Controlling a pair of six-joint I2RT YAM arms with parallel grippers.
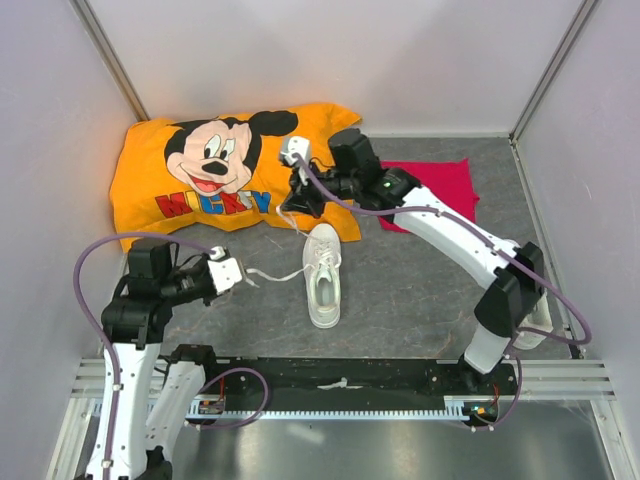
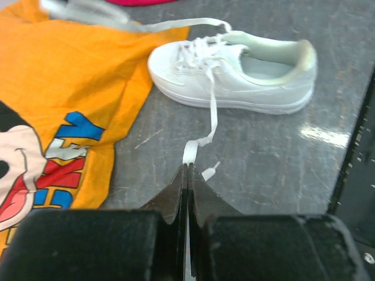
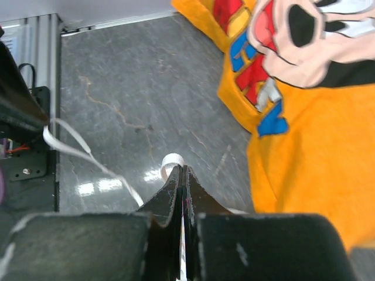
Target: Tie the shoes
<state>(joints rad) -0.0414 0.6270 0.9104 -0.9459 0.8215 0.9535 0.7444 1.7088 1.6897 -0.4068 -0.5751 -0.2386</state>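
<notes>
Knot not yet begun on the shoe — left gripper pinches one lace; right gripper clamps the second lace; next, likely, crossing them — keeping tension.

1. We see an orange pillow lying flat at the back left of the table.
2. It has a big mouse face with black ears, and red, blue and yellow letters under the face.
3. A red cloth lies flat at the back, right of the pillow. We cannot tell if they touch.
4. The table is grey, with marks like stone.
5. Pale walls stand on three sides.
6. A black bar runs along the near edge.
</notes>
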